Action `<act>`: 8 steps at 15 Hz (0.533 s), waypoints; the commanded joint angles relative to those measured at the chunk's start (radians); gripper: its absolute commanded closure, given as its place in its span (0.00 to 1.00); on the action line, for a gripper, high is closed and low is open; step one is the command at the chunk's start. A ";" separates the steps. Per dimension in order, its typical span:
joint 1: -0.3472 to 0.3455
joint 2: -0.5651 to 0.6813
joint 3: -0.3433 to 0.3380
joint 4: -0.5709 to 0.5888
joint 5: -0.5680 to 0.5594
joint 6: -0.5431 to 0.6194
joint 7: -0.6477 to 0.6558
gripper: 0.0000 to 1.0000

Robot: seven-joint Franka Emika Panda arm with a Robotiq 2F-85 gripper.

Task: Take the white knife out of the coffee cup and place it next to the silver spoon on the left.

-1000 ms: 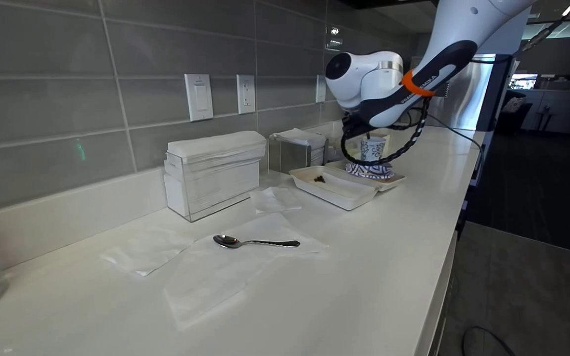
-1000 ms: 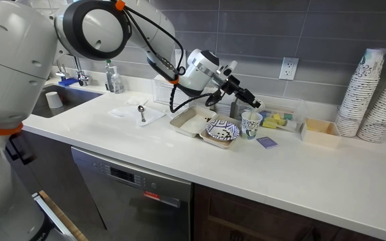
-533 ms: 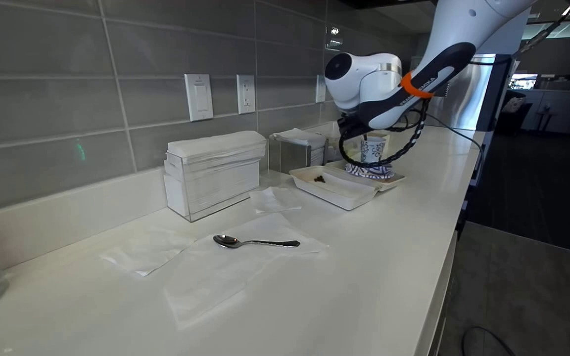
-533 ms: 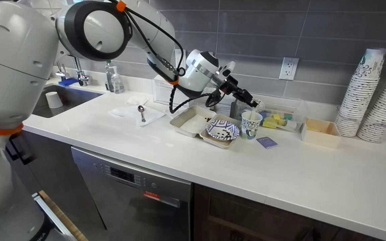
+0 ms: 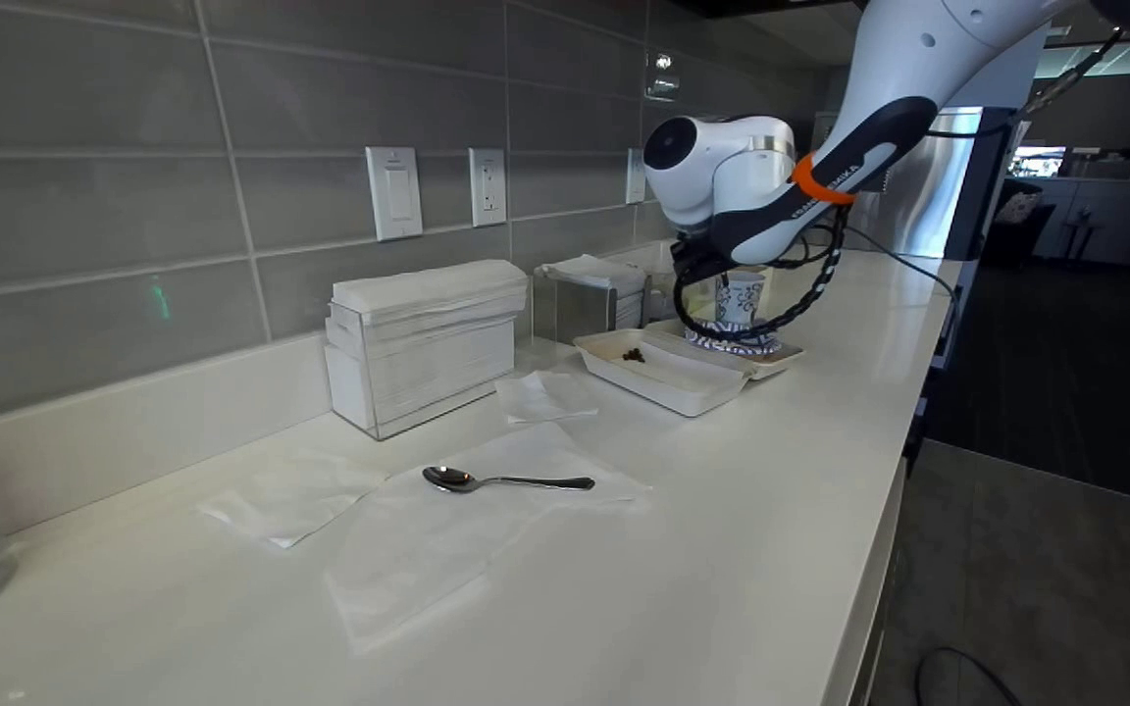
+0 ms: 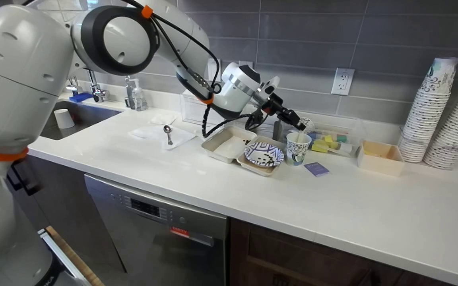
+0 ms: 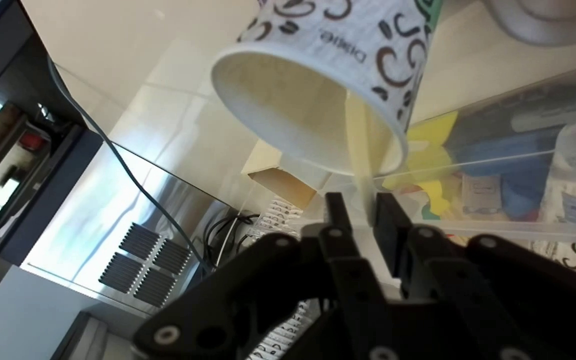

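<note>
The coffee cup (image 6: pixel 297 153), white and patterned, stands upright on the counter in an exterior view, and partly shows in an exterior view (image 5: pixel 740 299) behind the arm. The wrist view looks into its mouth (image 7: pixel 280 105). The white knife (image 7: pixel 357 130) stands in the cup, leaning on its rim, with its upper end sticking out. My gripper (image 7: pixel 361 202) is partly open just above the cup, with the knife's end between its fingertips, close to the right finger; a gap shows at the left finger. The silver spoon (image 5: pixel 506 480) lies on a napkin, far from the gripper.
An open takeout box (image 6: pixel 226 143) bears a patterned bowl (image 6: pixel 264 154) beside the cup. A clear bin (image 6: pixel 334 137) with coloured packets stands behind it. A napkin box (image 5: pixel 428 343) stands by the wall. Tall cup stacks (image 6: pixel 427 111) and a beige box (image 6: pixel 381 159) are farther along.
The arm has lowered a little and the gripper has shifted slightly back toward the robot's side and down over the cup. The cup and spoon show no clear movement.
</note>
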 commanded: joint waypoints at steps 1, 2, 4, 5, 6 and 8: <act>0.010 0.023 -0.021 0.021 -0.018 0.014 0.008 0.85; 0.012 0.023 -0.023 0.021 -0.021 0.012 0.009 0.88; 0.017 0.023 -0.028 0.019 -0.028 0.009 0.014 0.97; 0.019 0.022 -0.030 0.018 -0.033 0.009 0.014 1.00; 0.021 0.022 -0.032 0.019 -0.036 0.006 0.016 1.00; 0.024 0.023 -0.035 0.018 -0.046 0.006 0.017 0.92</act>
